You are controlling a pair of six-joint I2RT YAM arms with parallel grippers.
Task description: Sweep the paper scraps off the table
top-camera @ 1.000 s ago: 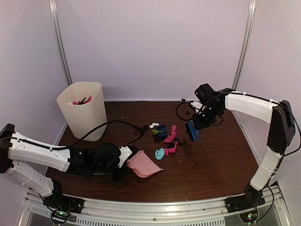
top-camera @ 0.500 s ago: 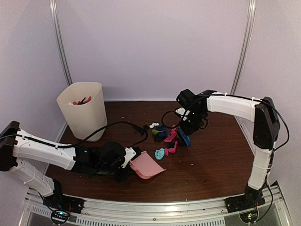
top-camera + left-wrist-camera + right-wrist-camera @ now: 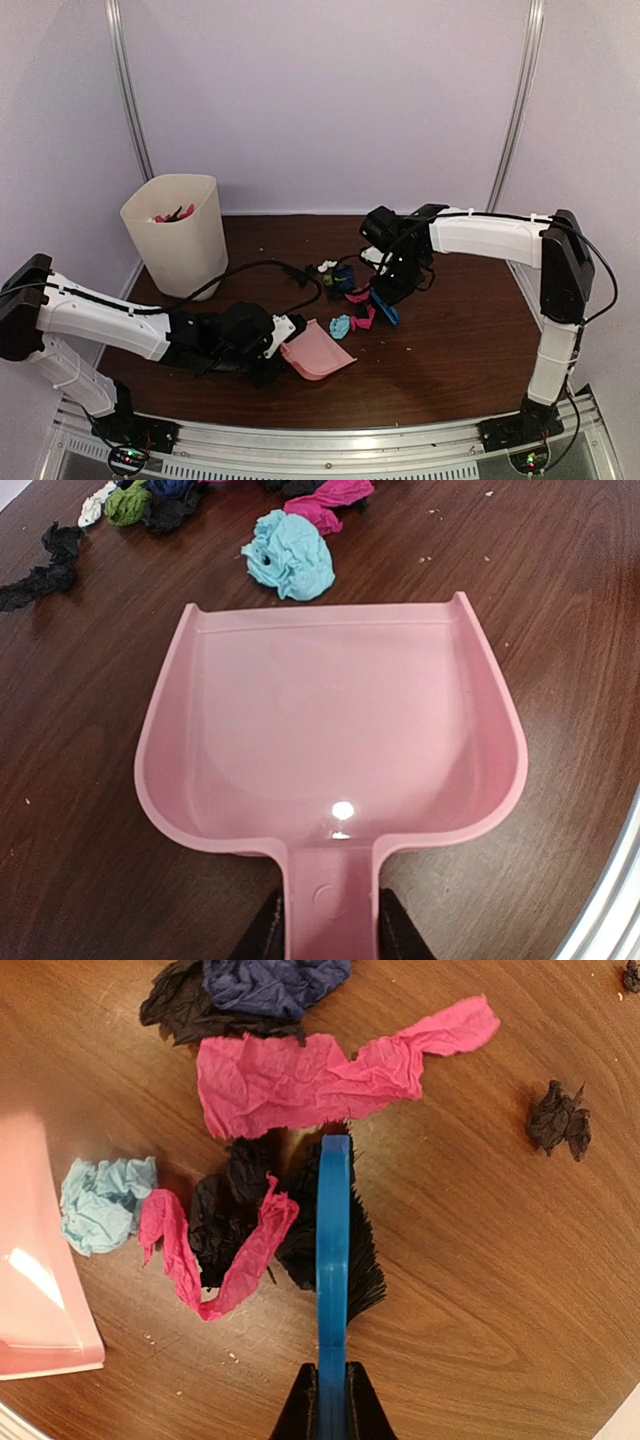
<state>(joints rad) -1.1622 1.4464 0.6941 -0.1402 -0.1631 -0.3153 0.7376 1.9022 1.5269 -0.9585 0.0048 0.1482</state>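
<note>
Evidently the left claw [image 3: 330, 932] grips the pink dustpan [image 3: 330, 730] flat on the bench [image 3: 80, 780] as a catcher; the paper scraps [image 3: 290, 568] lie just ahead of it. The right claw [image 3: 330, 1407], clenched on the blue brush [image 3: 333, 1210], plants its bristles among them, likely to push them panward

Left pincer [image 3: 326, 928] clamped, arm stretched low, right pincer [image 3: 331, 1400] clamped, arm reaching inward
</note>
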